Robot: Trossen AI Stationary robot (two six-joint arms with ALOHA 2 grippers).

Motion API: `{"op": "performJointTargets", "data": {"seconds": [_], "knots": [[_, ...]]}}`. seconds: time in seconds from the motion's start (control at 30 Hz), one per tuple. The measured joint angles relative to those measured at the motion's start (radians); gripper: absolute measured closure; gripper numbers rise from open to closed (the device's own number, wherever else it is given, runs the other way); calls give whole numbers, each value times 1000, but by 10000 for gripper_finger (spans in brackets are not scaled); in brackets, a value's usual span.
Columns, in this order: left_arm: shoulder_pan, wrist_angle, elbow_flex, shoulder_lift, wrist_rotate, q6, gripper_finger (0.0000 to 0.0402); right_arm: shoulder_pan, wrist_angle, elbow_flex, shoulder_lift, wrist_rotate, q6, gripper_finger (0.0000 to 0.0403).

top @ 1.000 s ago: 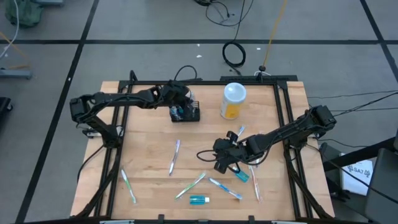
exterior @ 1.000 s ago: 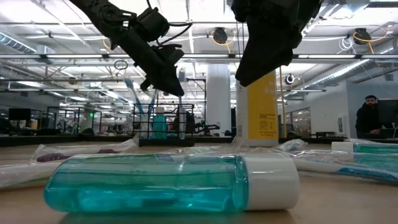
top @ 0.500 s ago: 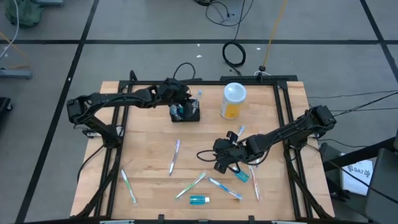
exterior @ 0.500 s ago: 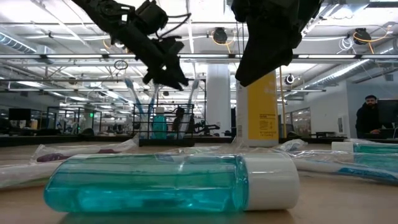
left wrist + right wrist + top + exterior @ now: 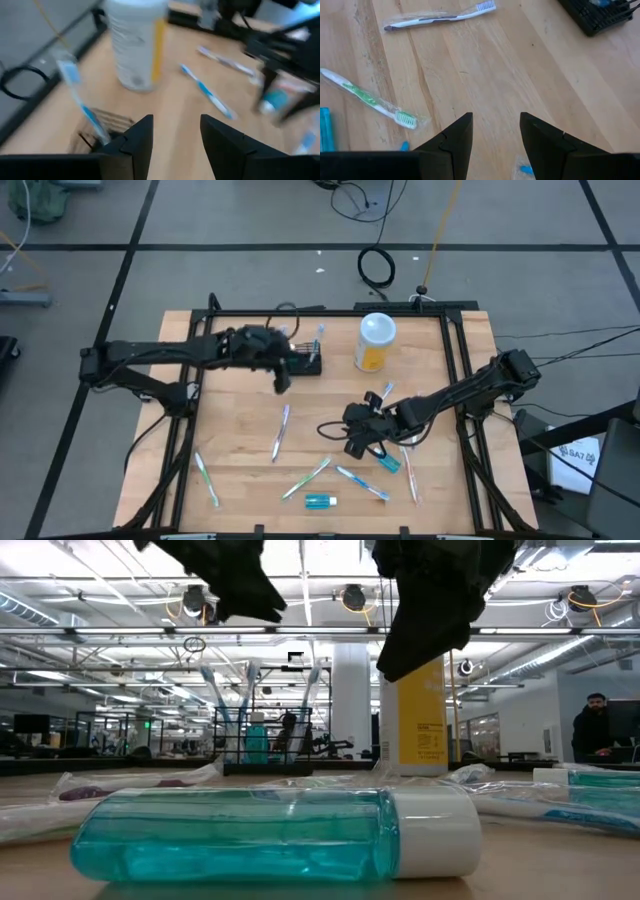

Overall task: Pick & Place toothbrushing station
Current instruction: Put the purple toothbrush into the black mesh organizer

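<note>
Fingers of the left gripper now stand apart with nothing between them; a second ago they were clenched right over the station, and since then the arm has pulled back toward its own side of the counter. That suggests a toothbrush was just dropped in: several brushes stand upright in the black rack, which sits near the counter's far edge, just beside the white-lidded bottle. The left arm stretches high above the counter, wrist just short of the rack. The right gripper hangs mid-counter, fingers apart and holding nothing, above loose wrapped brushes still to be collected.
</note>
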Motion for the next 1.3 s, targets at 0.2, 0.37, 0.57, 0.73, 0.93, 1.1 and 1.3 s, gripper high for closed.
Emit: {"op": "performJointTargets", "data": {"seconds": [0.2,0.37,0.57,0.73,0.93,1.1,1.3], "knots": [[-125,-274,0,-35,-7,-156,236,-1,67,-64,1,-1,14,248],[-228,-502,-15,-24,-24,-287,236,-1,109,-81,2,-34,30,248],[-329,-332,-174,-17,-158,-543,236,-1,116,-83,2,-53,44,248],[-351,-25,-349,-12,-207,-698,236,-1,117,-83,2,-53,52,248],[-320,185,-459,56,-215,-748,236,-1,116,-83,2,-52,49,248],[-292,266,-466,161,-211,-743,236,-8,120,-83,1,-51,46,248],[-267,283,-464,253,-208,-774,236,-15,124,-83,1,-50,48,248]]}}
